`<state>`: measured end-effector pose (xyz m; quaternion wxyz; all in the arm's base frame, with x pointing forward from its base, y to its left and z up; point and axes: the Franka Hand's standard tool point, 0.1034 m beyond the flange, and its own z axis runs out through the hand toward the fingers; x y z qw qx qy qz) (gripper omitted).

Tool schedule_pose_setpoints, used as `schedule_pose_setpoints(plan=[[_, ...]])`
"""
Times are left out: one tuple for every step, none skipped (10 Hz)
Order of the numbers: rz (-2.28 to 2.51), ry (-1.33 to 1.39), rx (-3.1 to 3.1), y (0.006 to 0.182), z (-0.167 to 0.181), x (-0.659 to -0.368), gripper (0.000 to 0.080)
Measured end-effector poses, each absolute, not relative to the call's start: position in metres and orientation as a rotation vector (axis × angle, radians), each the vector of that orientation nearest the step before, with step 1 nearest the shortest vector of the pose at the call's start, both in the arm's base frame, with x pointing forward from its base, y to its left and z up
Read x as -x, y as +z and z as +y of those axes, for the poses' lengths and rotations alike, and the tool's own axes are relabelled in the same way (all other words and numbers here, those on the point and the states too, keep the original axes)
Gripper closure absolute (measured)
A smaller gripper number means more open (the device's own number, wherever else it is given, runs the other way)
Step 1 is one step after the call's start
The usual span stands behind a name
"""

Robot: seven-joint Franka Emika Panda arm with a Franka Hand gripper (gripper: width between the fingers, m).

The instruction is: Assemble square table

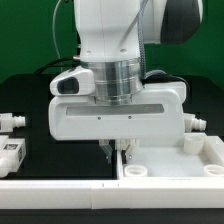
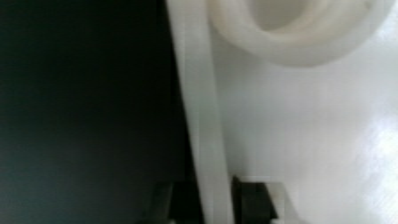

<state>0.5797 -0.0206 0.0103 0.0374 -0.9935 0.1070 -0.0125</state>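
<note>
Black table (image 1: pixel 28 95) bears top (image 1: pixel 205 165), legs (image 1: pixel 10 122)

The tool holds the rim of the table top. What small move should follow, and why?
Probably open the gripper and let go of the table top rather than lift it: the tool pinches only its thin rim beside a corner socket, so lifting might tilt it.

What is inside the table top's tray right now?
Three round corner sockets show inside the table top, and all look empty. The gripper, shut on the tray's rim, covers the fourth corner, so what sits there cannot be seen.
</note>
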Motion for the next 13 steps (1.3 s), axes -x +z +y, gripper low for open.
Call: schedule_pose_setpoints(plan=[[0.348, -0.056, 3.058, 0.01, -0.021, -0.58, 0.073], [0.328, -0.069, 3.064, 0.01, -0.021, -0.58, 0.073], [0.306, -0.069, 3.066, 0.01, -0.021, -0.58, 0.0728], [0.305, -0.068, 3.066, 0.01, -0.021, -0.579, 0.0728], [0.305, -0.067, 3.066, 0.009, -0.021, -0.579, 0.0631], [0.315, -0.049, 3.063, 0.012, -0.02, -0.577, 0.0482], [0.324, -0.018, 3.054, 0.026, -0.018, -0.57, 0.0305], [0.324, -0.008, 3.051, 0.038, -0.015, -0.564, 0.0305], [0.322, 0.002, 3.045, 0.052, -0.009, -0.559, 0.0184], [0.344, 0.019, 3.033, 0.07, -0.001, -0.559, 0.016], [0.4, 0.022, 3.021, 0.079, 0.006, -0.56, 0.016], [0.407, 0.012, 3.018, 0.084, 0.013, -0.562, 0.0152], [0.395, 0.015, 3.021, 0.082, 0.011, -0.561, 0.0152]])
